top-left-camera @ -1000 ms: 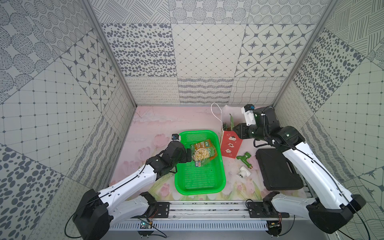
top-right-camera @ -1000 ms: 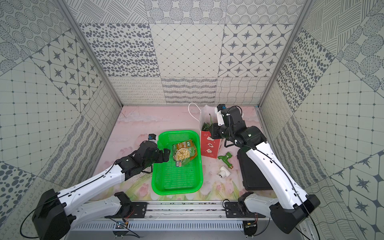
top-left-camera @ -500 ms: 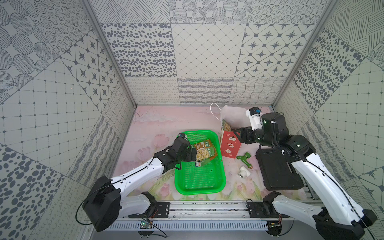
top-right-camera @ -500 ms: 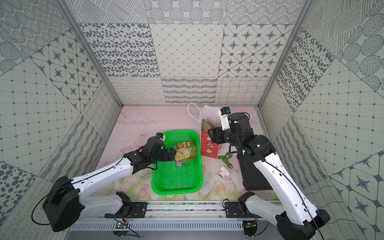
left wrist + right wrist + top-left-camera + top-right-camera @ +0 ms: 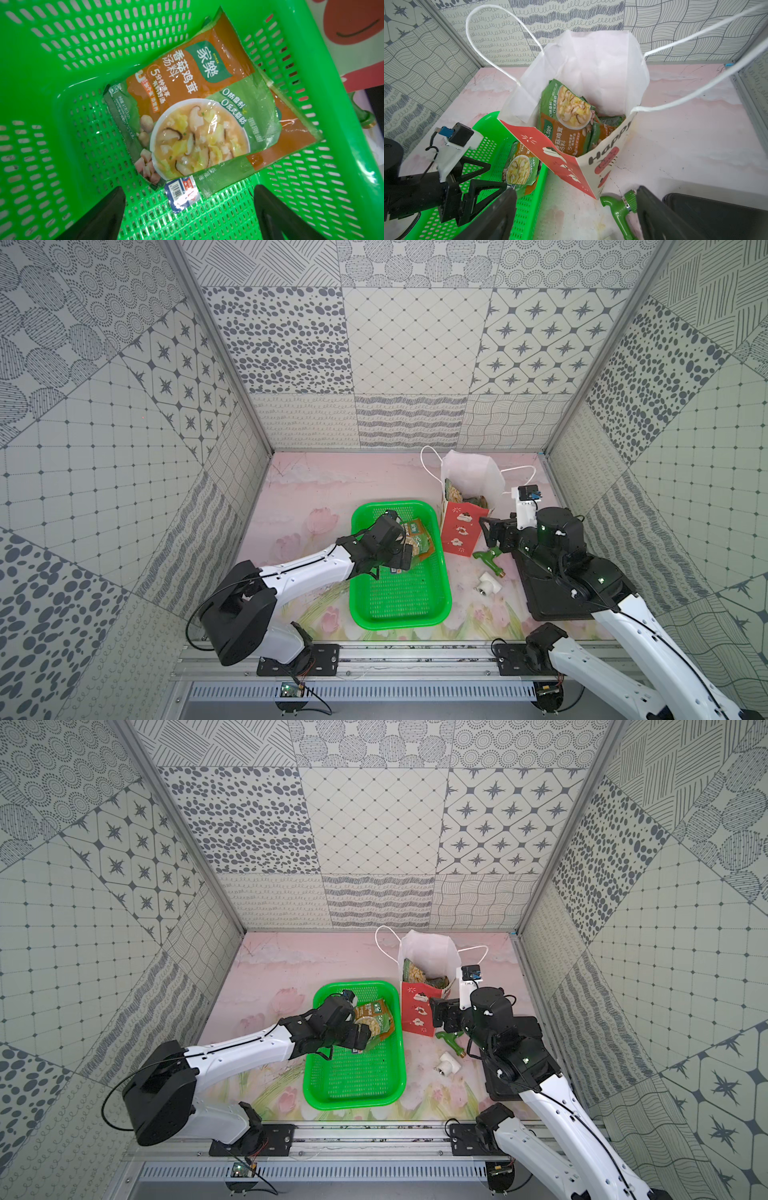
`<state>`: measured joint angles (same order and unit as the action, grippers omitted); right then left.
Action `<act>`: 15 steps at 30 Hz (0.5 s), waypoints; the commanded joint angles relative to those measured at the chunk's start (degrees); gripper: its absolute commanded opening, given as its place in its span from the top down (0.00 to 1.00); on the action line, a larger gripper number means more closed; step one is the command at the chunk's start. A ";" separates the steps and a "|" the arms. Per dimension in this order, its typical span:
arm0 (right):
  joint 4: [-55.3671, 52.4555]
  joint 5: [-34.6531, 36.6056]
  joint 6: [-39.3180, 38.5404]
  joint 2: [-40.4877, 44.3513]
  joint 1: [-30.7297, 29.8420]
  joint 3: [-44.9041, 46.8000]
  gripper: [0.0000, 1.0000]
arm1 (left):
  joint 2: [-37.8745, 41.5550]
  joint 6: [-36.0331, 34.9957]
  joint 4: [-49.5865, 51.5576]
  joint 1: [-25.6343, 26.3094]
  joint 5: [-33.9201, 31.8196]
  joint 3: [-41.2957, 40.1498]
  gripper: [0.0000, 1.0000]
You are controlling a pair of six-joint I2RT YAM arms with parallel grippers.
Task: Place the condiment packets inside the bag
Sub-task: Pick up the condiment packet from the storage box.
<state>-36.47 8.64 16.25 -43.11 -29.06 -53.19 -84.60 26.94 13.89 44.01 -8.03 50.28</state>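
Several packets (image 5: 564, 116) sit inside the open bag (image 5: 460, 531), which stands upright toward the far right of the surface (image 5: 316, 497), just right of the basket (image 5: 399, 597). More packets (image 5: 193, 116) lie in the basket's far right corner. The left claw (image 5: 189, 190) hovers over them, jaws wide and empty. The right claw (image 5: 576, 191), also spread wide and holding nothing, faces the bag from its near right, beside a green nozzle (image 5: 489, 559).
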 commanded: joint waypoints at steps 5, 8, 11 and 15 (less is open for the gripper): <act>7.27 -1.15 1.41 1.53 2.14 2.08 0.06 | -8.46 -5.62 2.66 6.42 -9.81 5.61 0.01; 7.41 -2.51 1.72 1.79 2.85 2.31 0.06 | -10.61 -6.32 3.11 7.47 -12.42 7.03 0.00; 7.45 -3.01 1.86 2.03 3.22 2.50 0.06 | -12.49 -6.59 2.99 8.05 -14.53 8.40 0.01; 7.55 -3.43 2.01 2.44 3.43 2.67 0.06 | -15.14 -6.81 3.82 9.15 -19.57 10.37 0.00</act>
<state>-32.05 6.26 17.58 -41.52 -25.98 -50.92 -97.23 22.48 15.75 51.94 -18.24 58.41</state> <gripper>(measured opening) 0.942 0.993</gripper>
